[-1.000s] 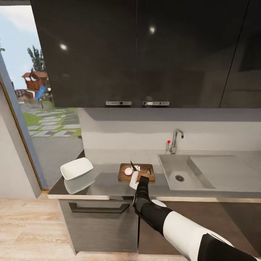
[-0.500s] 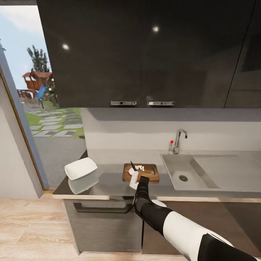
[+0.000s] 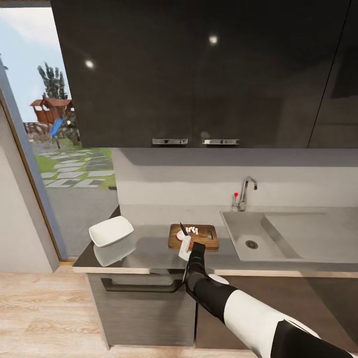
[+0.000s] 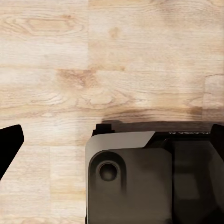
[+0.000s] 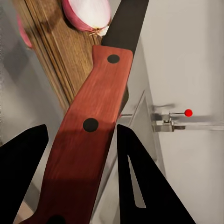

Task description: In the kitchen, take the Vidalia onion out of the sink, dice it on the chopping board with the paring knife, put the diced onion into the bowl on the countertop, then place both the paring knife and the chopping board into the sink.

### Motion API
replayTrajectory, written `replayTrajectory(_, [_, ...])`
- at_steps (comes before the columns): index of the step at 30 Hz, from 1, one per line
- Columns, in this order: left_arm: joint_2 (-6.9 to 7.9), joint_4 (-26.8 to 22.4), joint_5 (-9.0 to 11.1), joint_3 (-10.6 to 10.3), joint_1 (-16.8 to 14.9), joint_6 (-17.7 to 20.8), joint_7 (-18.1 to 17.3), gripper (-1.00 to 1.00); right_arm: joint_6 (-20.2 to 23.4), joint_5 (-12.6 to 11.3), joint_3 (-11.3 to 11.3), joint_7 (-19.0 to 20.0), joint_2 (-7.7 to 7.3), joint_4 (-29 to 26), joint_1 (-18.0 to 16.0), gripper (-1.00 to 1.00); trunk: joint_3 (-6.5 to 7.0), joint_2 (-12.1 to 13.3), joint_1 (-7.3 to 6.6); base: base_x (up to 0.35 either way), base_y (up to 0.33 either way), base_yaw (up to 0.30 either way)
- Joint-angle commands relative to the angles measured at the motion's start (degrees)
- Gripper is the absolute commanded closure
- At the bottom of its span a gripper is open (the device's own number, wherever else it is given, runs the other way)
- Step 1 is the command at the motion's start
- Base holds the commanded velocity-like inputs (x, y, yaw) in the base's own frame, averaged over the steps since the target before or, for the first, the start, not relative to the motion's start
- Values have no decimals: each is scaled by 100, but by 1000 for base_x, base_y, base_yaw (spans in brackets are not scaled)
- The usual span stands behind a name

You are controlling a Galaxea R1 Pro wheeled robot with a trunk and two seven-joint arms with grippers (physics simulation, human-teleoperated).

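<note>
Onion pieces (image 3: 188, 231), pink-rimmed with white faces, lying on the chopping board (image 3: 206, 238) in the head view, left half of the board. Board sitting on the countertop (image 3: 144, 253), just left of the sink (image 3: 243, 238) with its chrome tap (image 3: 244, 193) and red knob. White bowl (image 3: 111, 230) off to the far left end of the counter, well apart from the board. Right gripper (image 3: 185, 247) reaching in from the near edge, pinching the paring knife (image 3: 183, 228), dark blade poking up and away over the near-left part of the board. Dark wall cabinets (image 3: 199, 74) overhead, open doorway with garden on the left.

Left wrist view next: just pale wooden floor (image 4: 112, 60) plus part of the robot's dark grey base (image 4: 140, 177). Two black fingertips of the left gripper (image 4: 9, 144), one at each side edge, so that claw is spread wide.

Right wrist view: red knife handle (image 5: 88, 140) with dark rivets clamped between the two black fingers (image 5: 144, 182). Blade running out past a pinkish onion half (image 5: 88, 14) on the board's wood grain (image 5: 51, 60). Tap knob (image 5: 188, 112) visible off to the side.
</note>
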Motion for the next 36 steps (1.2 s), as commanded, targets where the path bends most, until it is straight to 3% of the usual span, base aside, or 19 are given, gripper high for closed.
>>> replayTrajectory(1, [-3,22,47,-42,-6,-35,-20,-100,41,10,38,-7,0,2,-4,100,-3,-5,2,0,0,0])
replayTrajectory(36, [-3,22,48,-42,-6,-35,-20,-100,-69,-1,39,15,0,117,-4,100,-3,-5,2,0,0,0])
